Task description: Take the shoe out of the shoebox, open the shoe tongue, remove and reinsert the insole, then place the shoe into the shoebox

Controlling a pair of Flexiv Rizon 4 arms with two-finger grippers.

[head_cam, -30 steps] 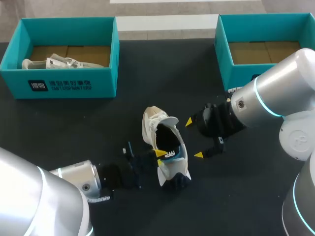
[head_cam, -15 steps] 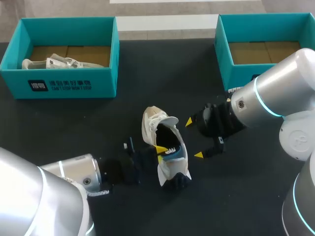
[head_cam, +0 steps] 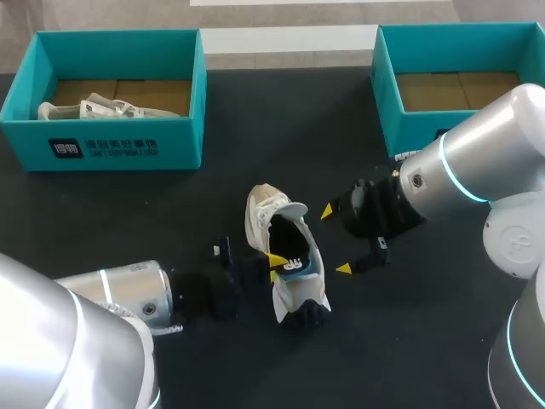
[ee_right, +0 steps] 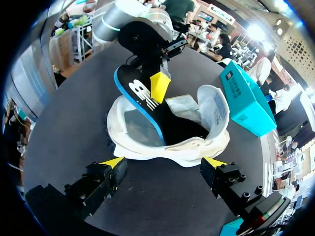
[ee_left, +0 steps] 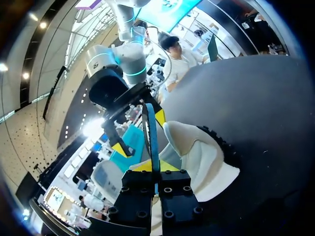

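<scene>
At the upper left, a teal shoebox [head_cam: 128, 152] holds a second shoe [head_cam: 102, 108]. At lower centre, the left end effector [head_cam: 277, 262] is closed on the black, blue-edged insole [ee_right: 140, 101], which tilts up out of the white shoe [head_cam: 264, 213] on the table [head_cam: 170, 213]. Just to the right, the right end effector [head_cam: 335, 240] is open, clear of the shoe. The other shoebox [head_cam: 400, 128] sits at the upper right.

My left arm [head_cam: 119, 294] lay low across the near left of the table, wrist almost level. My left gripper [head_cam: 279, 262] pointed toward the middle, yellow tips pinched from both sides on the upright insole [ee_left: 150, 123]. My right arm [head_cam: 477, 166] extended in from the right. My right gripper [head_cam: 335, 240] faced the left one, fingers spread wide and gripping nothing.
</scene>
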